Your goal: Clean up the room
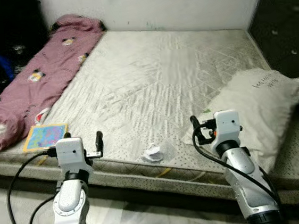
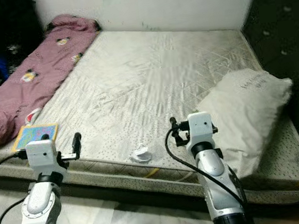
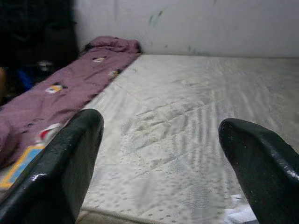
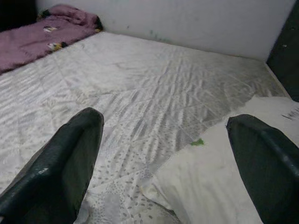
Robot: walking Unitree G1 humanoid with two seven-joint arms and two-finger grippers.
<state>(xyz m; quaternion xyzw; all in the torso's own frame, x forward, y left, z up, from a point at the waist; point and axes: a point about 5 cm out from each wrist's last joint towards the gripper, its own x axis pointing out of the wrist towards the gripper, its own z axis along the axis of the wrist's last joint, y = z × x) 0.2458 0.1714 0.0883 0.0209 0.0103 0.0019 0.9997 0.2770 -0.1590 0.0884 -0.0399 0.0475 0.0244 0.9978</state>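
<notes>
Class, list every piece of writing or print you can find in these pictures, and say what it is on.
Pillow: dark lettering near its far corner, too blurred to read.
Colourful booklet on the mattress edge: a printed cover, no words legible.
Purple blanket: cartoon patches, no readable text.

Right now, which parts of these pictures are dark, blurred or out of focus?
Eye views: the left corner beyond the purple blanket is nearly black; the mattress gets dimmer toward the right. Left wrist view: the open left hand looms soft. Right wrist view: the open right hand is blurred, the pillow washed out.
</notes>
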